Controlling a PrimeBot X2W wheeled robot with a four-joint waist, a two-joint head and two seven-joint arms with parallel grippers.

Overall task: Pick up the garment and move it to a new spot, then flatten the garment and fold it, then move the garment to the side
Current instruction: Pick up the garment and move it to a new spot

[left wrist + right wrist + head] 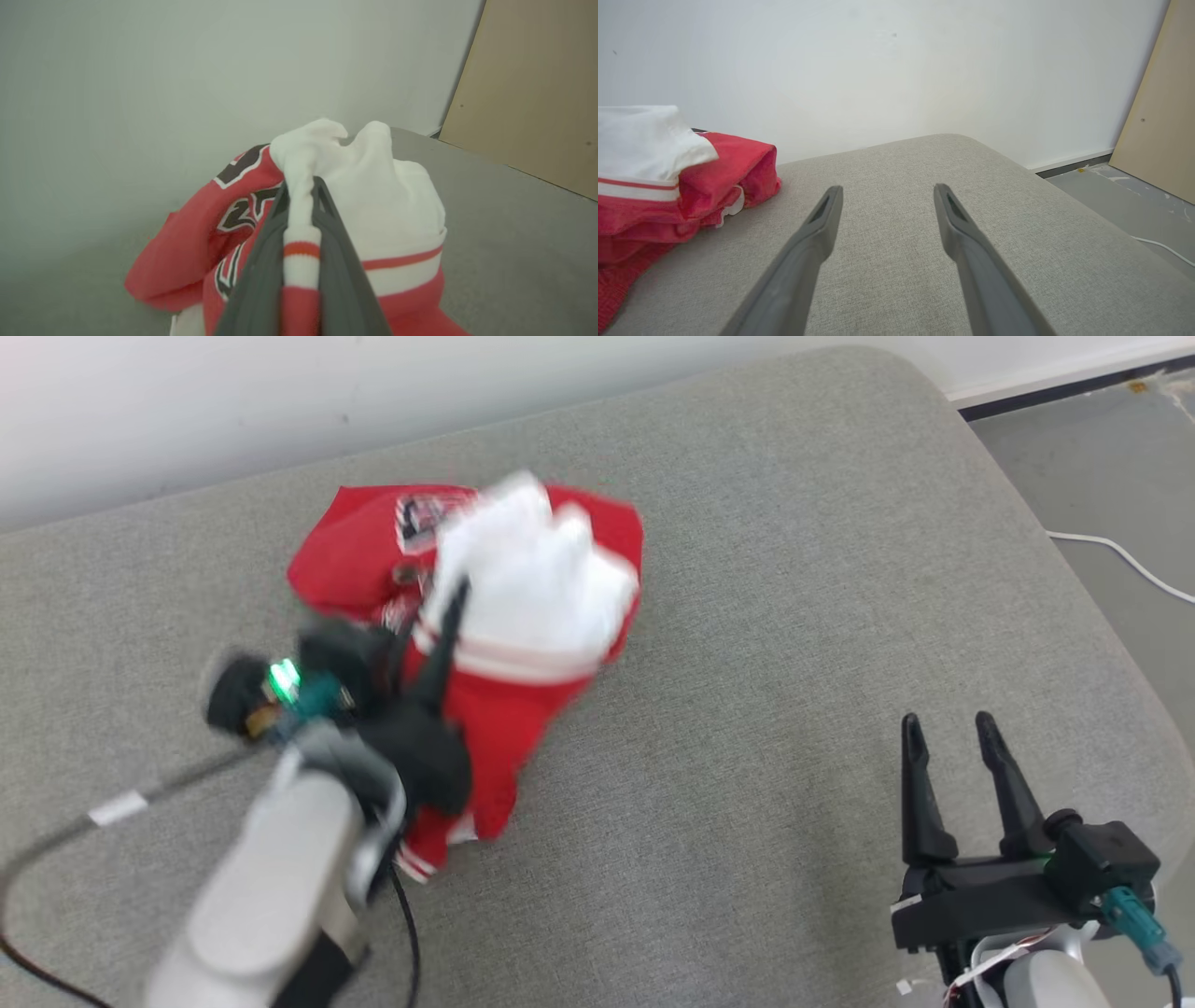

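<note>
Now the left end effector [302,189] is clamping a narrow fold of the garment [402,210]. In the left wrist view its two fingers are pressing together on a white strip with a red band, and the cloth is standing up between them. The pinch is sitting at a trimmed edge, probably because a hem gives a firm hold for lifting the whole piece.

The garment, red with white panels and dark lettering, is lying bunched on the cushion [747,756], toward the cushion's far side and left of its middle.

The right end effector [887,190] is hovering over the cushion's near right part, fingers spread apart with nothing between them, well apart from the garment. It is likely idling there so as not to crowd the pick, and to be on hand for the flattening.

Beyond the cushion's far edge a pale wall [878,70] is rising. Past the cushion's right end a white cable [1120,555] is trailing over the floor and a tan board [528,93] is leaning.

Blur is smearing the left arm and the cloth in the head view, and the forearm is covering the garment's near left corner. Folds are hiding any sleeves or collar, so I cannot tell what kind of garment it is. The pinched part is clearing the cushion, while the rest is still lying on it.
</note>
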